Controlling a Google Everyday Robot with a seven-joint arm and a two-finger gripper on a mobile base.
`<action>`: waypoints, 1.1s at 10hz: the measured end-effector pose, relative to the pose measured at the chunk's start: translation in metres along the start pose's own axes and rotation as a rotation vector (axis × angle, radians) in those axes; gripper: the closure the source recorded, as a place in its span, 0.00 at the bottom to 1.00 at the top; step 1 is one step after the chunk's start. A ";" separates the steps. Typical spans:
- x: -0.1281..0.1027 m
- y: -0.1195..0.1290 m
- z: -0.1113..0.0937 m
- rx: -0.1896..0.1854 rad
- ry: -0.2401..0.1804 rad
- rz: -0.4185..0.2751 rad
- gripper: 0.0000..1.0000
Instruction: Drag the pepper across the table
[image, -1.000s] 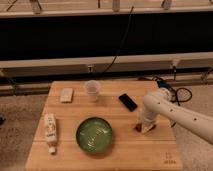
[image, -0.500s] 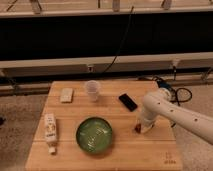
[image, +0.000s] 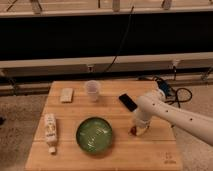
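Note:
The pepper (image: 133, 131) is a small dark red-brown thing moving with my gripper over the light wooden table (image: 105, 155), right of the green bowl (image: 94, 134). Only its left end shows; the rest is hidden under my gripper. My gripper (image: 139, 128) comes down on it from the white arm that enters from the right. It sits directly over the pepper, near the table's right side.
A black phone (image: 128, 102) lies just behind the gripper. A clear plastic cup (image: 92, 90) stands at the back middle. A pale sponge-like block (image: 66, 95) sits at the back left. A labelled bottle (image: 50, 132) lies along the left edge. Cables lie on the floor at the right.
The arm and gripper stay at the pepper, with a slight shift to the left. Only the pepper has moved with them.

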 end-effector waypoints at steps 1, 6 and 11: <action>-0.006 0.003 0.002 -0.008 -0.007 -0.014 1.00; -0.028 0.031 0.002 -0.028 -0.034 -0.063 1.00; -0.050 0.043 0.008 -0.051 -0.066 -0.118 1.00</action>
